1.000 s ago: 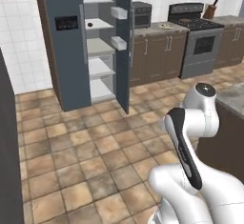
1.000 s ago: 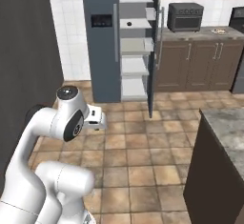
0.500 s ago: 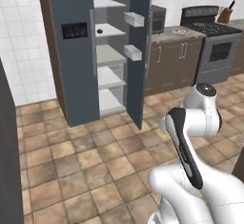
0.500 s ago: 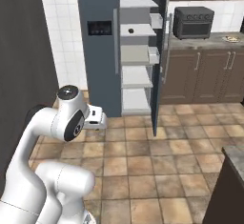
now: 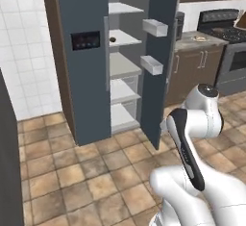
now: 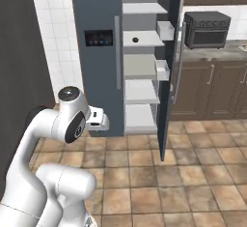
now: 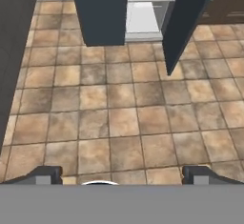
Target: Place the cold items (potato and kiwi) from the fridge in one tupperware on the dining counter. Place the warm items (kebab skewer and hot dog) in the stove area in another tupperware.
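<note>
The fridge (image 5: 86, 71) (image 6: 99, 57) stands ahead with its right door (image 5: 161, 61) (image 6: 171, 66) swung open. A small dark round item (image 5: 112, 39) (image 6: 135, 40) lies on an upper shelf; I cannot tell whether it is the kiwi or the potato. My gripper (image 7: 123, 176) hangs over the tiled floor well short of the fridge, pointing down, open and with nothing in it. Its fingertips (image 7: 47, 173) stand far apart. The tupperware is out of view; some food, perhaps the kebab skewer or hot dog, lies on the counter by the stove.
The open door's edge (image 7: 183, 27) juts out over the floor to the right of the shelves (image 7: 143, 18). Brown cabinets with a counter (image 5: 197, 42), a toaster oven (image 6: 207, 28) and the stove (image 5: 228, 28) lie right of the fridge. A dark wall (image 6: 24, 52) is at left.
The whole picture has shifted: the base has driven closer to the fridge, which now looms larger and more central. The arm keeps its pose and the gripper stays open.
</note>
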Controlling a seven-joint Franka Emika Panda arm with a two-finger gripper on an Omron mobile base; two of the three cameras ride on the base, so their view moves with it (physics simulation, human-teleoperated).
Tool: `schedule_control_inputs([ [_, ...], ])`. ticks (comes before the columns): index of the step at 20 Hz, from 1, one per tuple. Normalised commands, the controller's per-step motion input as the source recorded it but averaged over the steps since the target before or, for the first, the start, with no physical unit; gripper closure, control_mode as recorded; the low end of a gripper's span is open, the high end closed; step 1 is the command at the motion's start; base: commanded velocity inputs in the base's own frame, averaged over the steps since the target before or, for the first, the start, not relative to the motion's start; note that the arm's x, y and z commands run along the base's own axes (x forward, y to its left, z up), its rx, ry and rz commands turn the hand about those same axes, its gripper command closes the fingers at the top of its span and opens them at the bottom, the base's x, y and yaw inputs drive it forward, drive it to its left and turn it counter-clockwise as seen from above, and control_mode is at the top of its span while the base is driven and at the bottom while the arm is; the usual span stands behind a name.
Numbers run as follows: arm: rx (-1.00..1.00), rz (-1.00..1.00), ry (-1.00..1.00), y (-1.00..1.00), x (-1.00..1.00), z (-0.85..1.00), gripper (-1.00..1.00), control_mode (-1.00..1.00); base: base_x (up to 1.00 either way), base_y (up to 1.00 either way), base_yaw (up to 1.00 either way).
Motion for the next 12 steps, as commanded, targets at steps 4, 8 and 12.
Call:
schedule_control_inputs([
  [4, 0.00, 0.00, 0.00, 0.00, 0.00, 0.00, -1.00, 1.00, 1.00, -0.08, 0.11],
  [8, 0.00, 0.00, 0.00, 0.00, 0.00, 0.00, -1.00, 1.00, 0.97, -0.31, 0.06],
  [12, 0.00, 0.00, 0.00, 0.00, 0.00, 0.00, -1.00, 1.00, 0.90, -0.38, 0.00],
])
